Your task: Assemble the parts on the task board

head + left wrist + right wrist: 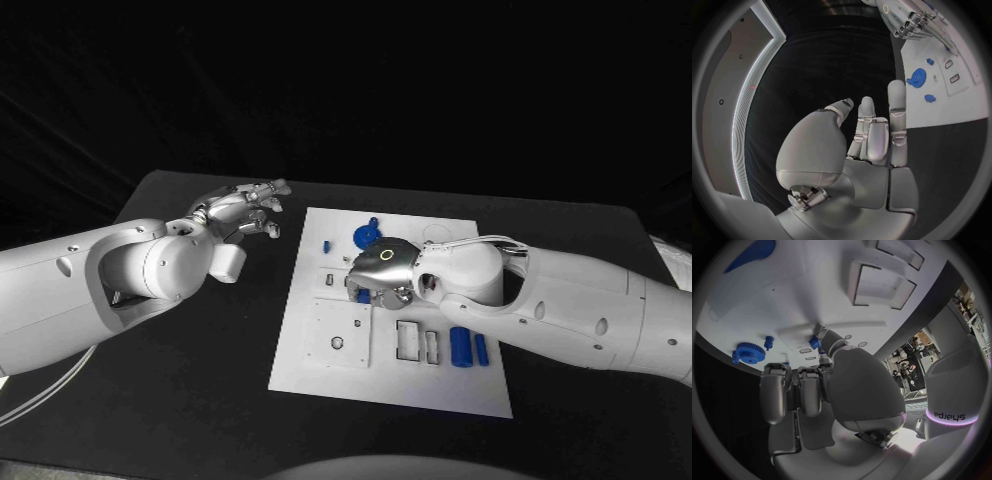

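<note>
I am working in what looks like a robotics lab or demo booth: a black table (188, 380) carries a white task board (378, 385), with black drapery behind it. The left wrist view shows a grey wall panel (736, 100) edged with a lit strip (751, 95).

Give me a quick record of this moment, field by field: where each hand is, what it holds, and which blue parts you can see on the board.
left hand: raised over the black table beside the task board, fingers apart, holding nothing
right hand: over the board's middle, fingers closed near a small blue part
blue gear: on the board's far end
blue cylinder: lying near the board's right edge
slots: rectangular, beside the cylinder
</note>
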### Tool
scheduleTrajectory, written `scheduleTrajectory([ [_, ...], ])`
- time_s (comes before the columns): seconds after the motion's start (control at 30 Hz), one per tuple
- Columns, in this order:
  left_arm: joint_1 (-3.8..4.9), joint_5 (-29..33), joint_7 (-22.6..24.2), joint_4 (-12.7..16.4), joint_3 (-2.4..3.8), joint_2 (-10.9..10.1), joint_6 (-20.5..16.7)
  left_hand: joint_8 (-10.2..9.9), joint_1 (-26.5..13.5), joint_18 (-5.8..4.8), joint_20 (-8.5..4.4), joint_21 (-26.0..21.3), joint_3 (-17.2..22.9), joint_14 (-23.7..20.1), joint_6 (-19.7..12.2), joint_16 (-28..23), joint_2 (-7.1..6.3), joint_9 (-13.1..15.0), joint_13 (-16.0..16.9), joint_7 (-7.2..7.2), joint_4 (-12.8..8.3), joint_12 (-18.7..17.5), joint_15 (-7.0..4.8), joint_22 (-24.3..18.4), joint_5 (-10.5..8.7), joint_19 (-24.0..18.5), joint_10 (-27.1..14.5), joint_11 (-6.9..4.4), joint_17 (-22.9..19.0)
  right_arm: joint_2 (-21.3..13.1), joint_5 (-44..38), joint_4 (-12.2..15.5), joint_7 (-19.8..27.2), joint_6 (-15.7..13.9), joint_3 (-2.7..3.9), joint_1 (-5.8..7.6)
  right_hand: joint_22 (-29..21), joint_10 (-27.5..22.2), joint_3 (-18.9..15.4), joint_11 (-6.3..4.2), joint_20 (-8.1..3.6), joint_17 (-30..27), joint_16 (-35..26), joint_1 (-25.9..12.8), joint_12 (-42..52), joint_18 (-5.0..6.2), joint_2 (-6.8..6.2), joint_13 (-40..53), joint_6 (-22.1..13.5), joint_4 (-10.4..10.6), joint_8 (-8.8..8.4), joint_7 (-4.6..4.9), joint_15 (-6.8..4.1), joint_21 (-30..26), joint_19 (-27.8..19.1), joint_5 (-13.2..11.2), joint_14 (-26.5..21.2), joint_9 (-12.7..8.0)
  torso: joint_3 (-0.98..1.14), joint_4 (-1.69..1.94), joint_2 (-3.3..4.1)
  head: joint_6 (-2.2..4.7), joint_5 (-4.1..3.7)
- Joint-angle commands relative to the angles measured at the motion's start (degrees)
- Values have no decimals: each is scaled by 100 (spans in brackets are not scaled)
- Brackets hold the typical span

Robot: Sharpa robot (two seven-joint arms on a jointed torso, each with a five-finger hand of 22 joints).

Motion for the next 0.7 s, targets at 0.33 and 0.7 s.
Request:
scheduleTrajectory([
  [0.33, 2, 3, -58, 5, 4, 16, 29, 8, 86, 59, 13, -29, -3, -55, -33, -36, 6, -19, -20, 24, -52, 9, -5, -21, 23, -16, -39, -3, -12, 38, -134, -36, 32, 14, -6, -23, 268, 201, 205, 68, 9, 1154, 35, -184, 66, -37, 58, 711, 365, -86, 119, 36, 36, 23, 67, -38, 521, 93, 1, -1, 1, -10, -8],
  [0.7, 2, -53, -110, -4, 4, 24, 37, 7, 97, 60, 13, -41, -5, -59, -36, -43, 10, -27, -30, 26, -59, 7, -4, -34, 23, -15, -46, -2, -22, 24, -148, -33, 37, -156, -7, -35, 291, 217, 295, 111, 34, 1171, 46, -292, 95, -40, 113, 732, 604, -119, 173, 81, 57, 34, 78, -27, 525, 156, -1, -3, 0, -16, -11],
])
